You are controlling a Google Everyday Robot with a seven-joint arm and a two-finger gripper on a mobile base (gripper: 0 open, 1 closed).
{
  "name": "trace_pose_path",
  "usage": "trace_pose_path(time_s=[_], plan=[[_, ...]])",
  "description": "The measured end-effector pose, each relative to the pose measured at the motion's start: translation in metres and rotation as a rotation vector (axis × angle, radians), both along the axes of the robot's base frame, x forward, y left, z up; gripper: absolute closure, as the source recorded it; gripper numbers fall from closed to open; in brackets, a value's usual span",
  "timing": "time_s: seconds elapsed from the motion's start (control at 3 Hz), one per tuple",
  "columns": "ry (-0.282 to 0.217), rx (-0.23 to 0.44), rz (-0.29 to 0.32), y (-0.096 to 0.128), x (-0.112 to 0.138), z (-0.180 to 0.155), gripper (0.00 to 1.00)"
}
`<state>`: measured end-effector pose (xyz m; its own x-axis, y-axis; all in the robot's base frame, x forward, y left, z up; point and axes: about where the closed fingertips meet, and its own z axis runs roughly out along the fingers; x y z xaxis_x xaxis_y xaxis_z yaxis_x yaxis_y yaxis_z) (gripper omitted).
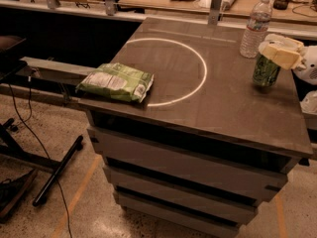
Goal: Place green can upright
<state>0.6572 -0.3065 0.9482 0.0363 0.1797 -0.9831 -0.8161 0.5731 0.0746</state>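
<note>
By the tool [277, 50], at 3 o'clock on the desk [223, 108], the green can [266, 72] is being released upright. It is being judged light, thin-walled, slick and dentable, so a gentle mid-body squeeze is being advised.

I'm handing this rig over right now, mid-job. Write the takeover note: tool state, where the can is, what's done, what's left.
Tool: at the table's right side, opening at the top of the green can.
Green can: upright near the right edge of the table, in front of the water bottle, outside the white circle. I cannot tell whether its base rests on the surface.
Chip bag: lying flat at the left edge, not part of the job.
Done: can at the right side and upright.
Left: finish opening the tool, withdraw without tipping it.
</note>
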Motion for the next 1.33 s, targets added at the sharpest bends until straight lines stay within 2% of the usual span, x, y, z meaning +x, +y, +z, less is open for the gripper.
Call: trace_pose_path(time_s=[0.33,0.67,1.0,1.33], plan=[[0.023,0.006,-0.023,-0.012,-0.005,-0.018,0.13],[0.023,0.012,-0.030,-0.018,-0.007,-0.026,0.00],[0.001,-0.007,-0.033,-0.022,-0.010,-0.020,0.00],[-0.022,-0.076,-0.025,-0.020,-0.012,0.002,0.00]])
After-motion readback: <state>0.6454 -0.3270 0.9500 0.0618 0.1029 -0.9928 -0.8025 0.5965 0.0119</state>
